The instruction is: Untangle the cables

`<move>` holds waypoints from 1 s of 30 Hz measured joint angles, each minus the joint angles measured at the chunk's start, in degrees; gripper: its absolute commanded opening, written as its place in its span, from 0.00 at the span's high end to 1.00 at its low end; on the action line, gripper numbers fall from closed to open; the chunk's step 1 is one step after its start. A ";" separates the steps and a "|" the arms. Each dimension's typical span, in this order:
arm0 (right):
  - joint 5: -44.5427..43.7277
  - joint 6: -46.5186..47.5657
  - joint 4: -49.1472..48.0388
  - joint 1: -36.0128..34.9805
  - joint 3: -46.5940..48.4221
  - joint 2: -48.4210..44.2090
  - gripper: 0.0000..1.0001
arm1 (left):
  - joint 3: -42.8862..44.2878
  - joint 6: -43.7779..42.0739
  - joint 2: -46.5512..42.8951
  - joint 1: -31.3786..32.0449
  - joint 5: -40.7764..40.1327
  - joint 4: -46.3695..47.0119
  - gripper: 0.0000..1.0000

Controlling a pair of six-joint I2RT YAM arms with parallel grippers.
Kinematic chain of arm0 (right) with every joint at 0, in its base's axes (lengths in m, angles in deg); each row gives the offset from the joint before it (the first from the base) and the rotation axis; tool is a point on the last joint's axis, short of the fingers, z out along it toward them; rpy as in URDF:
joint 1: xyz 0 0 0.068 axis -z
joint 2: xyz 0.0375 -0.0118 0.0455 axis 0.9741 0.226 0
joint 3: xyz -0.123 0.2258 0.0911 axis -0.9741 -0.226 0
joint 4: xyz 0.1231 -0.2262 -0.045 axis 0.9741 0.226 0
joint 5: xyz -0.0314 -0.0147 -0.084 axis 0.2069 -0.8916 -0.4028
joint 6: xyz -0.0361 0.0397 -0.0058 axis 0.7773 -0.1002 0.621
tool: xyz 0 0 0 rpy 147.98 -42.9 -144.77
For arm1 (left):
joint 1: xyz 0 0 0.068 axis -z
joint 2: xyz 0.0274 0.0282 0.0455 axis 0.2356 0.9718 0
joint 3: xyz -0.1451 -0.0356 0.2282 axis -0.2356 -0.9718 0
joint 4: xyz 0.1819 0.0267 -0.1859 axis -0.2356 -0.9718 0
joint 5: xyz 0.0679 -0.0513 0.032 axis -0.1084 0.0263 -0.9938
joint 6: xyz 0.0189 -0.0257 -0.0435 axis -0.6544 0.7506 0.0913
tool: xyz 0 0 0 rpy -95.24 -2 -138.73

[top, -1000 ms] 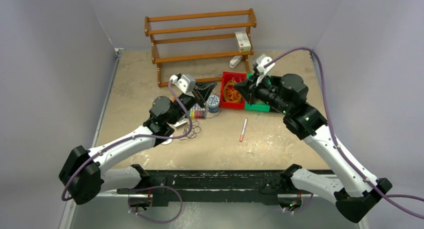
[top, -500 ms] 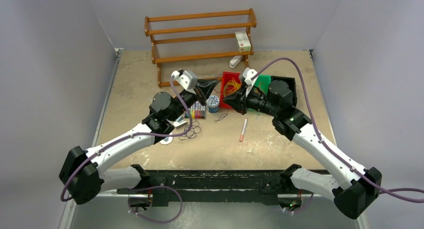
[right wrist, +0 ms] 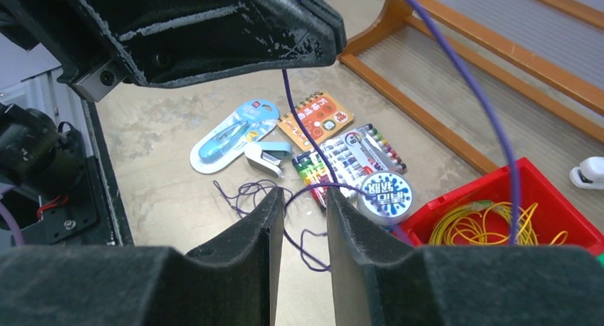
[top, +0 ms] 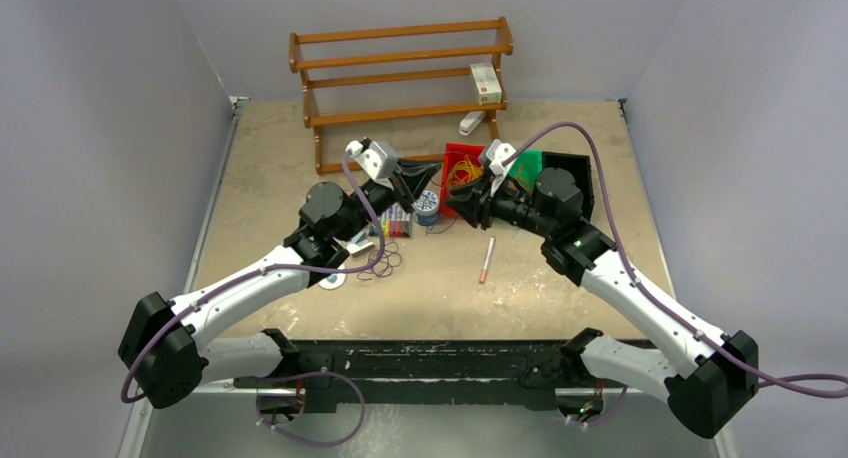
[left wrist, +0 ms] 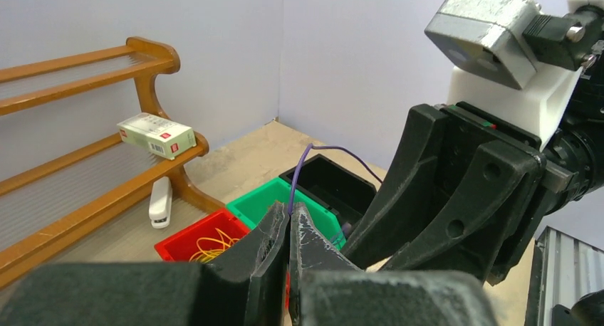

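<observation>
Nearest the arm bases, a pen [top: 487, 259] is seen lying on the table [top: 540, 288]. A bunch of loose purple loops [top: 385, 261] is spread out at its 9 o'clock, well apart from it. Just past the loops, at roughly 12 o'clock, a crayon pack [top: 397, 221] and a round tin [top: 427, 205] are found side by side.

Over that clutter the left gripper [left wrist: 290, 216] is clamped tight on a purple cable [left wrist: 295, 180]. The strand is pinched right at the fingertips, and from there it is led up and arced over toward the right gripper [top: 465, 203] at 3 o'clock. In the right wrist view a purple strand is also seen hanging from the left tips down toward the table.

The right gripper is held just beside the left one, tips facing. Its jaws are set a little apart with nothing pinched. The strand is seen through the gap, but whether it's touched can't be told.

Further back, at 12 o'clock from the right gripper, yellow cables [top: 462, 170] are piled in a red bin [right wrist: 470, 198]. A green bin [left wrist: 267, 198] and a black bin [left wrist: 342, 191] are lined up at its 3 o'clock.

Farthest off, a rack [top: 400, 68] is stood by the wall with a small box [top: 485, 81] on a shelf and a stapler [top: 471, 123] just beneath.
</observation>
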 measured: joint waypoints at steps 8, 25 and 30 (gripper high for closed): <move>-1.77 0.00 -0.52 0.00 -0.04 -2.25 0.63 | 0.00 0.00 0.00 0.00 0.11 -0.85 1.00; -0.66 2.29 0.26 0.00 0.02 0.46 0.45 | 0.02 -0.02 0.24 0.00 0.13 -0.90 1.00; -1.07 2.73 1.60 0.00 0.02 0.44 0.44 | 0.02 -0.02 0.50 0.00 0.11 -1.03 1.00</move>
